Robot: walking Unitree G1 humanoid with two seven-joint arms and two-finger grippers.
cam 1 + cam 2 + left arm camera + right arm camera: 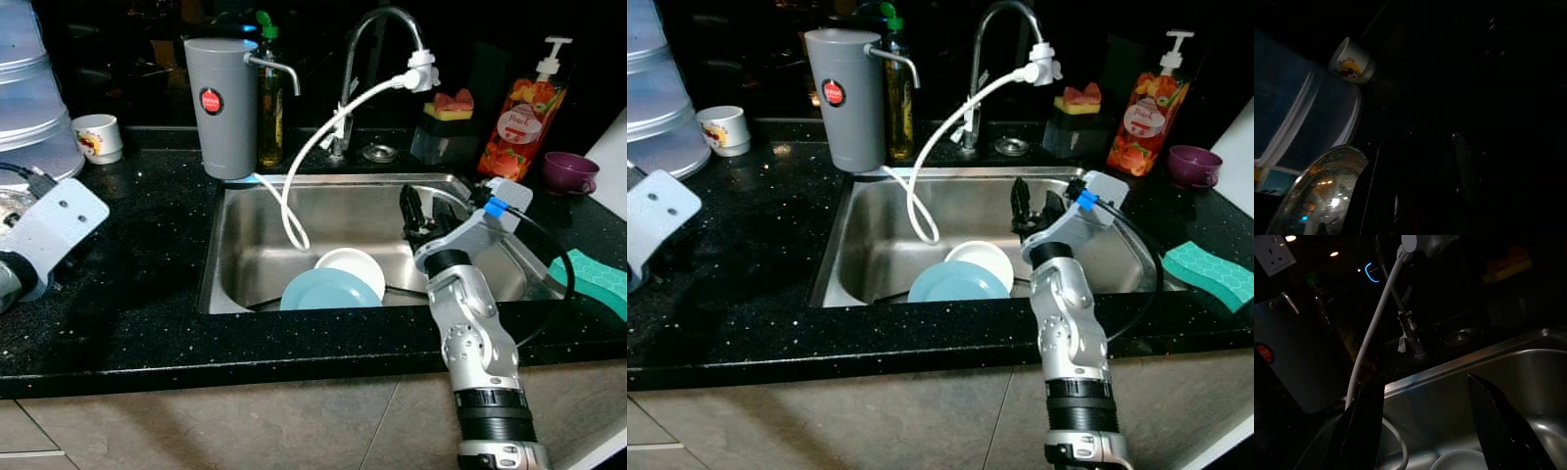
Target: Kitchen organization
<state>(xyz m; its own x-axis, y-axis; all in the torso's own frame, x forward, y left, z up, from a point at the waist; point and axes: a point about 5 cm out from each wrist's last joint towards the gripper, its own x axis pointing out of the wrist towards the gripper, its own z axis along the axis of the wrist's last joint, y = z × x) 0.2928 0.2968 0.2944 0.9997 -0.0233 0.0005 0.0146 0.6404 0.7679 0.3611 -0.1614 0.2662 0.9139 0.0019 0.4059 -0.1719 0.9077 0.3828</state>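
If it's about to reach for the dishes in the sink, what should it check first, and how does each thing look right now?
1. Right gripper fingers apart: ok, open and empty in the right wrist view.
2. Gripper over the sink: ok.
3. White bowl and blue plate reachable: ok, uncovered, near the front wall.
4. White hose out of the way: not ok, it dangles beside the bowl.
5. Left gripper aside: ok, over the counter; fingers cannot tell.

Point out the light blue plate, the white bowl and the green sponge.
light blue plate (331, 292): left eye view, middle of its face.
white bowl (351, 263): left eye view, inside surface.
green sponge (1209, 269): right eye view, top face.
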